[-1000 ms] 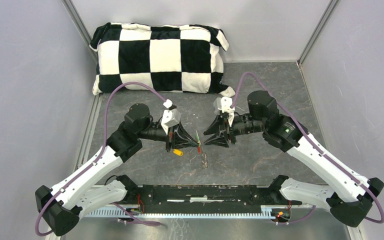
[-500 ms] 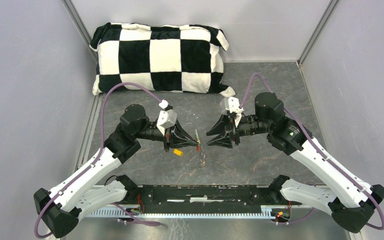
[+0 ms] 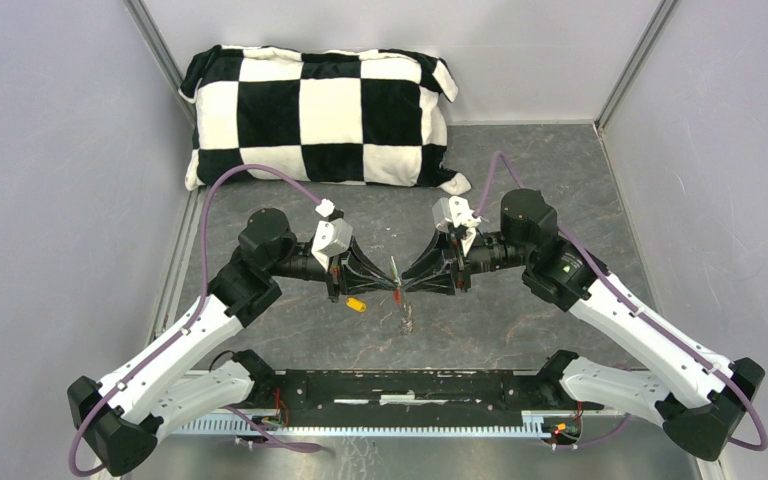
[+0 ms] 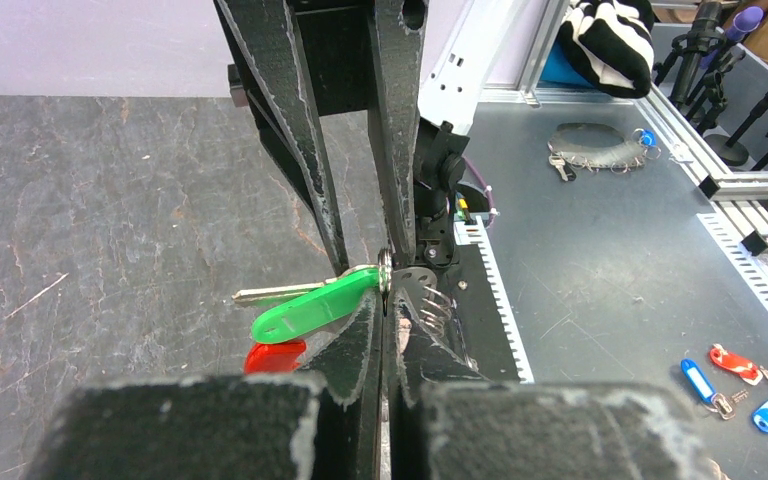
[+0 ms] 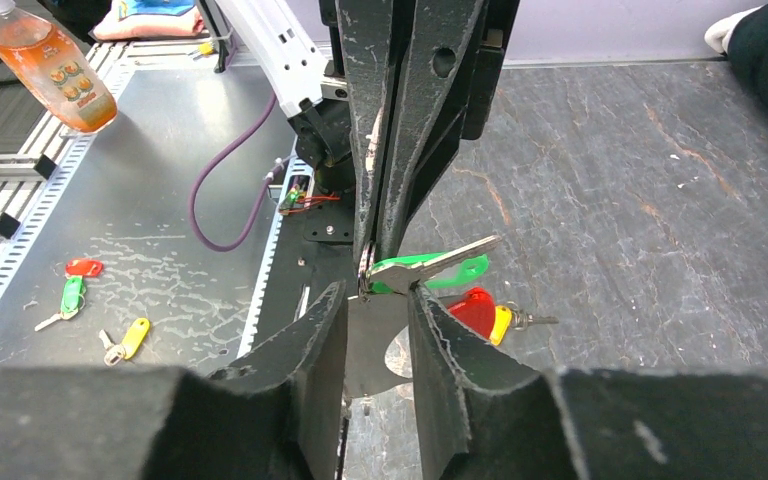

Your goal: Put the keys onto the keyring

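I'm working in a robotics lab, no question. The cell is boxed by plain grey panels on aluminium posts, with a slotted metal rail along the near edge and a stone-look mat for a floor. Beyond it my wrist cameras catch a bare metal bench — spare coloured key tags scattered on it, black stands at the back, an orange drink bottle. The chequered cushion is the one soft thing in the cell.

Half the red tag hides behind the left tool.
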Controlling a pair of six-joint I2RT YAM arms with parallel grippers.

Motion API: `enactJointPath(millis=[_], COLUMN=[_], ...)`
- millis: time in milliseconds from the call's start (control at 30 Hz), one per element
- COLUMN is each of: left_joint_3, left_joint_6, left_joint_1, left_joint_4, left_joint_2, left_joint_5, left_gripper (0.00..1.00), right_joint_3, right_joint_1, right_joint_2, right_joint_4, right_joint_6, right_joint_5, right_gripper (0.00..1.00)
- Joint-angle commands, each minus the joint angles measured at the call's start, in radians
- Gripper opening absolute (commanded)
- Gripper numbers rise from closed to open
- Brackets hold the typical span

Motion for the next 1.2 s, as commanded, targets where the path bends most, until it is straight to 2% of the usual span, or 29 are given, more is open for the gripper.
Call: enactJointPath(millis=[0, 67, 233, 300, 400, 500, 600, 667, 800, 867, 1000, 1067, 1167], left_joint_3=[0.023, 0.022, 0.019, 0.014, 0.009, 0.002, 0.0, 0.004, 0.013, 0.018, 0.071, 0.108, 0.164], left_joint_6=[-0.022, -0.025, -0.027, -0.017, 0.0, 0.005, 0.011, 0.011, 0.017, 0.028, 0.163, 0.302, 0.587], left_joint_1=[0.006, 0.006, 0.006, 0.005, 0.006, 0.006, 0.006, 0.006, 0.006, 0.006, 0.006, 0.006, 0.006], left_joint_4=[0.063, 0.064, 0.065, 0.056, 0.036, 0.033, 0.032, 0.026, 0.007, -0.011, -0.173, -0.296, -0.522], left_joint_2=[-0.011, -0.012, -0.015, -0.017, -0.019, -0.021, -0.019, -0.015, -0.018, -0.017, -0.017, -0.027, -0.052], left_joint_5=[0.01, 0.01, 0.007, 0.004, -0.016, -0.032, -0.046, -0.05, -0.059, -0.058, -0.079, -0.087, -0.11], left_gripper=[0.02, 0.02, 0.02, 0.02, 0.02, 0.02, 0.02, 0.02, 0.02, 0.1, 0.47, 0.52, 0.6], right_joint_3=[-0.014, -0.012, -0.006, -0.006, -0.011, -0.019, -0.027, -0.03, -0.025, -0.012, 0.029, 0.048, 0.069], right_joint_1=[0.007, 0.007, 0.009, 0.008, 0.008, 0.01, 0.01, 0.011, 0.012, 0.011, 0.012, 0.012, 0.011], right_joint_2=[0.003, 0.005, 0.007, 0.008, 0.007, 0.006, 0.006, 0.006, 0.001, 0.0, 0.012, 0.018, 0.036], right_joint_4=[0.052, 0.059, 0.081, 0.091, 0.101, 0.117, 0.13, 0.124, 0.06, 0.024, -0.072, -0.115, -0.174], right_joint_6=[0.013, 0.013, 0.059, 0.075, 0.095, 0.11, 0.122, 0.12, 0.082, 0.06, 0.023, -0.016, -0.04], right_joint_5=[-0.012, -0.011, 0.019, 0.022, 0.026, 0.032, 0.038, 0.04, 0.091, 0.126, 0.146, 0.14, 0.114], right_gripper=[0.3, 0.27, 0.09, 0.08, 0.14, 0.15, 0.1, 0.01, 0.0, 0.0, 0.0, 0.0, 0.0])
